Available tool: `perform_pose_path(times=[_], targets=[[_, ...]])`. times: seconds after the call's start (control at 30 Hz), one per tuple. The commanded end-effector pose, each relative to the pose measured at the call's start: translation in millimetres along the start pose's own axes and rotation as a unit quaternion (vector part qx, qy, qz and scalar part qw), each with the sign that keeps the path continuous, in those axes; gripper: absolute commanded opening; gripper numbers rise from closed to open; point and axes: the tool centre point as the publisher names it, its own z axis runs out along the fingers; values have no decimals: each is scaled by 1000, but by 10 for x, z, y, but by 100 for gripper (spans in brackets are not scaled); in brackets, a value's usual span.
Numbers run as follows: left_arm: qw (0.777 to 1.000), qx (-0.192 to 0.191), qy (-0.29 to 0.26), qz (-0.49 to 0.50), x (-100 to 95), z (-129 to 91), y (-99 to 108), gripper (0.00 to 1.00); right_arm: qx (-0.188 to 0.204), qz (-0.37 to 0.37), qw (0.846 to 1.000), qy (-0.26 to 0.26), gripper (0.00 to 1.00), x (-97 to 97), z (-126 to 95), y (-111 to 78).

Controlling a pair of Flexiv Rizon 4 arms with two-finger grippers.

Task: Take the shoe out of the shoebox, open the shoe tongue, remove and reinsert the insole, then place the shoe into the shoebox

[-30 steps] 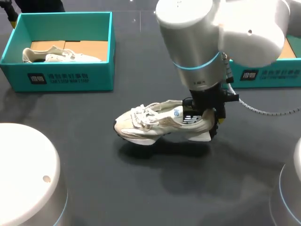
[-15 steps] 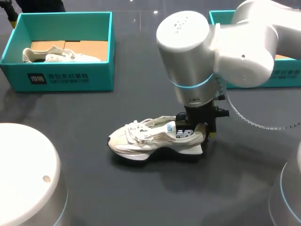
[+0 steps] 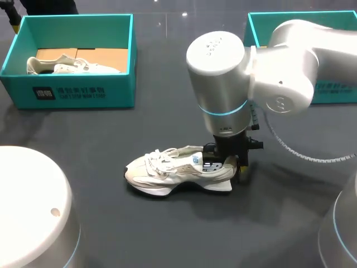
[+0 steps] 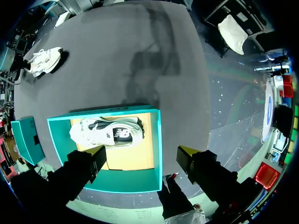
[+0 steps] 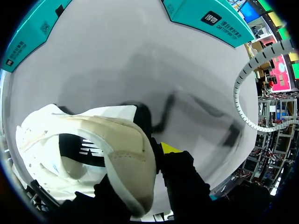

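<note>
A cream sneaker (image 3: pixel 177 168) is held with its sole just above the dark table, toe pointing left. My right gripper (image 3: pixel 230 165) is shut on its heel, one finger inside the collar and one outside. In the right wrist view the heel (image 5: pixel 133 161) fills the space between the fingers, and a yellow fingertip (image 5: pixel 169 148) shows behind it. My left gripper (image 4: pixel 140 156) hangs open high over the left teal shoebox (image 4: pixel 156 140), in which a second sneaker (image 4: pixel 106 132) lies. That shoebox (image 3: pixel 70 92) and its sneaker (image 3: pixel 70 67) sit at the back left in the head view.
A second teal shoebox (image 3: pixel 334 89) stands at the back right, partly hidden behind my right arm (image 3: pixel 268 67). White arm bases (image 3: pixel 30 206) fill the near left and near right corners. Bare dark table (image 3: pixel 167 229) lies in front of the shoe.
My right arm has come down and shifted slightly left with the sneaker, which was tilted in the air and is now nearly level just above the table. The left gripper has stayed open.
</note>
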Motion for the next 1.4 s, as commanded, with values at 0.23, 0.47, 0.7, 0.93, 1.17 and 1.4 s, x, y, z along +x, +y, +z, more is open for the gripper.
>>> perform_pose_path(times=[0.23, 0.47, 0.7, 0.93, 1.17, 1.4], targets=[[1000, -1, 1, 1, 2, -6, -9, 100, 6, -3, 1000, 2, 0, 97, 116, -97], [1000, -1, 1, 1, 2, -6, -9, 100, 11, -2, 1000, 8, 0, 160, 217, -134], [1000, -1, 1, 1, 2, -6, -9, 100, 18, -10, 1000, 20, 0, 229, 308, -144], [1000, -1, 1, 1, 2, -6, -9, 100, 22, -19, 999, 25, 0, 244, 342, -128], [1000, -1, 1, 1, 2, -6, -9, 100, 25, -27, 999, 28, 96, 251, 324, -111], [1000, -1, 1, 1, 2, -6, -9, 100, 31, -32, 999, 27, 100, 224, 123, -130]])
